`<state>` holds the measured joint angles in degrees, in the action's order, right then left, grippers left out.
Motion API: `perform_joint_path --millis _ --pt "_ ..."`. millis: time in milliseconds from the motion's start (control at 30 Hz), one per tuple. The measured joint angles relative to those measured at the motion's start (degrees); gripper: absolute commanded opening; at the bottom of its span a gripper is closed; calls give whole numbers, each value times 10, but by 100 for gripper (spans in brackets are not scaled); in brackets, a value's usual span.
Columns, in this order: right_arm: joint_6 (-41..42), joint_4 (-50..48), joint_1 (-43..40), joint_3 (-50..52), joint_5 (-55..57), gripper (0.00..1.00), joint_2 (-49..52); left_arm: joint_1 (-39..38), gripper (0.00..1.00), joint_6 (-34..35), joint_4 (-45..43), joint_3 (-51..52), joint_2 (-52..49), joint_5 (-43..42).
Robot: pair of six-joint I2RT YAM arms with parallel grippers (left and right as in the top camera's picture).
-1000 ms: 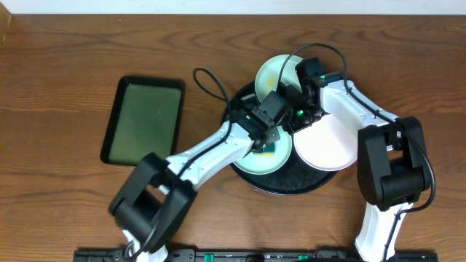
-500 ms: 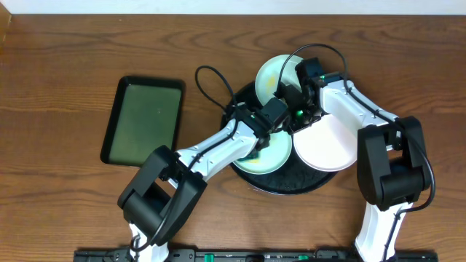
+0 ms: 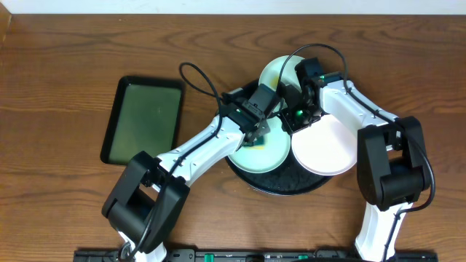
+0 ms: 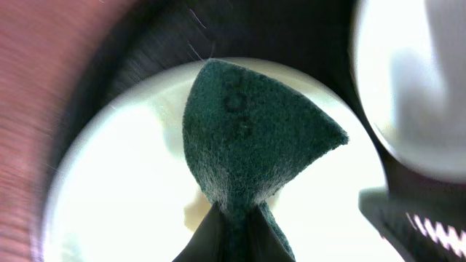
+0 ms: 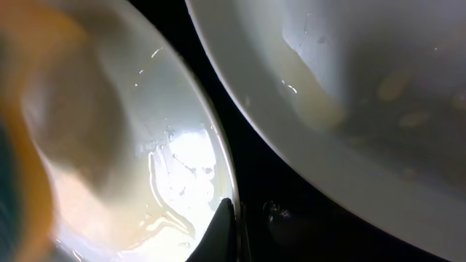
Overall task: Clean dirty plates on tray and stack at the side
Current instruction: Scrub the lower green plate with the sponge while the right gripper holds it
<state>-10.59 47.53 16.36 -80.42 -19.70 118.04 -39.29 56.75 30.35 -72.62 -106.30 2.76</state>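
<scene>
The left gripper (image 4: 233, 227), clamped on the green scouring pad (image 4: 247, 138), has swept across the mint plate (image 3: 262, 156) toward the tray's (image 3: 291, 183) back left edge. Scrubbing is evidently still under way. The right gripper (image 5: 224, 231) stays closed on the plate's rim.

We see a glossy black tray (image 3: 280, 183) bearing two mint-turquoise plates (image 3: 273, 156) and a white plate (image 3: 329, 145), a dark green scouring pad (image 4: 247, 138), a black-rimmed green tray (image 3: 145, 120), a brown wood-grain table (image 3: 65, 58).

Wooden table (image 3: 65, 65) carries round black tray (image 3: 282, 183) and green rectangular tray (image 3: 143, 120)
</scene>
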Motion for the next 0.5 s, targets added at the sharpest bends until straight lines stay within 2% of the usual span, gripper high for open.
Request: perform_joint_path --millis 100,233,400,500 --pt "0 0 0 0 0 1 0 -6 7 -3 2 0 -1 -60" --pt "0 0 0 0 0 1 0 -16 7 -6 3 4 -10 -99" --pt "0 0 0 0 0 1 0 -18 7 -13 -7 30 -26 -97" --pt "0 0 0 0 0 1 0 -25 7 -18 3 33 -26 -61"
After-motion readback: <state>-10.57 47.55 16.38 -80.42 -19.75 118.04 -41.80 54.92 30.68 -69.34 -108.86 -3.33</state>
